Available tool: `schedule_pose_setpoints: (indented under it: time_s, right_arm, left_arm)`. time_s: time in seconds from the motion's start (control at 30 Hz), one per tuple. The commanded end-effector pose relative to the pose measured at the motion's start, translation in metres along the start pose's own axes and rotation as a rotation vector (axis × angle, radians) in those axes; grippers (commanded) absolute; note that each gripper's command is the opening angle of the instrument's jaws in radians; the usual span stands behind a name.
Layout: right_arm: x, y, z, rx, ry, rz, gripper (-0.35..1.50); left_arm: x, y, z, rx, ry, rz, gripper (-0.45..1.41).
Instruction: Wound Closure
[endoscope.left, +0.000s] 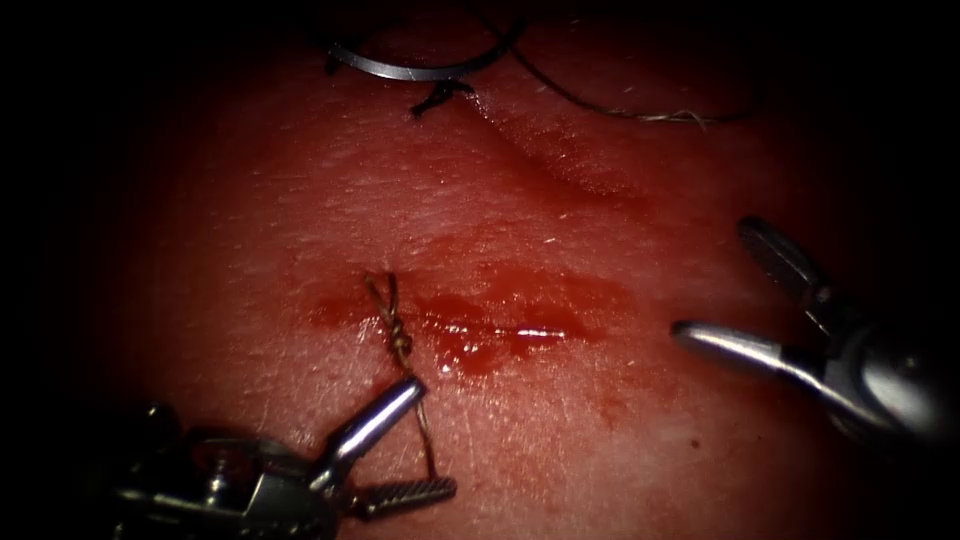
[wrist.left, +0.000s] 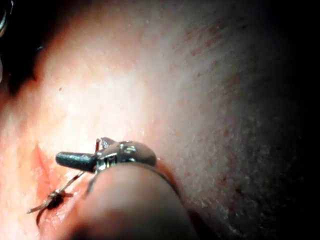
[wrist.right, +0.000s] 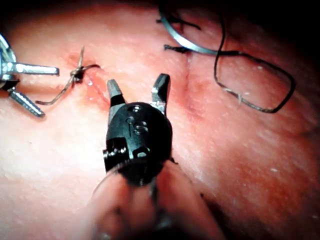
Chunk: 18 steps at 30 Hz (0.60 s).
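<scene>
Across the cut (endoscope.left: 480, 325), toward its left end, you have one knotted stitch (endoscope.left: 398, 335) tied; the rest gapes unclosed. Your left tool (endoscope.left: 420, 440) and right tool (endoscope.left: 720, 285) both stand spread, holding nothing, and the needle (endoscope.left: 420, 68) lies free on the tissue (endoscope.left: 650, 420) beyond the cut.

tissue (endoscope.left: 600, 420): red, pale-grained
fluid (endoscope.left: 500, 325): dark red, glossy
needle (endoscope.left: 420, 68): silver-grey
thread (endoscope.left: 398, 330): tan, twisted
claws: grey metal, ridged

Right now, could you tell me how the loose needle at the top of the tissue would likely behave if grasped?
The needle looks like thin, shiny, curved steel, so probably stiff and slippery, apt to swivel in jaws. It lies flat on the tissue, held by neither open tool; its thread curls limply, so would likely trail.
</scene>
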Motion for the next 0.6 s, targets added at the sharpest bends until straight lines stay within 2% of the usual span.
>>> schedule_pose_setpoints:
  time_s: [0.03,0.13,0.2,0.3,0.4,0.53,0.57,0.6]
  right_arm:
    - [-0.0001,-0.0002,0.0009,0.001,0.001,-0.001,1.35]
    - [-0.0001,-0.0002,0.0009,0.004,0.003,-0.001,1.33]
    - [-0.0002,-0.0003,0.0011,0.002,0.003,-0.002,1.33]
    - [-0.0003,-0.0004,0.0012,0.004,-0.002,-0.004,1.33]
    - [-0.0005,-0.0005,0.0014,0.009,0.0,-0.012,1.3]
    - [-0.0012,-0.0011,0.0019,0.089,0.05,-0.053,1.16]
    - [-0.0015,-0.0016,0.0022,0.151,0.089,-0.098,1.03]
    - [-0.0021,-0.0028,0.0031,0.254,0.14,-0.182,0.81]
  left_arm:
    - [0.0001,-0.0004,0.0006,0.001,-0.001,-0.002,0.21]
    - [0.0002,-0.0006,0.0006,0.004,-0.006,0.0,0.12]
    - [0.0003,-0.0008,0.0006,0.014,-0.023,0.002,-0.08]
    - [0.0003,-0.001,0.0006,0.018,-0.031,0.004,-0.15]
    - [0.0002,-0.0013,0.0004,0.027,-0.049,0.005,-0.45]
    - [0.0002,-0.0006,-0.0004,0.042,-0.067,0.001,-0.45]
    - [0.0002,-0.0004,-0.0007,0.045,-0.07,0.0,-0.45]
    - [0.0003,0.0003,-0.0012,0.05,-0.075,-0.004,-0.43]
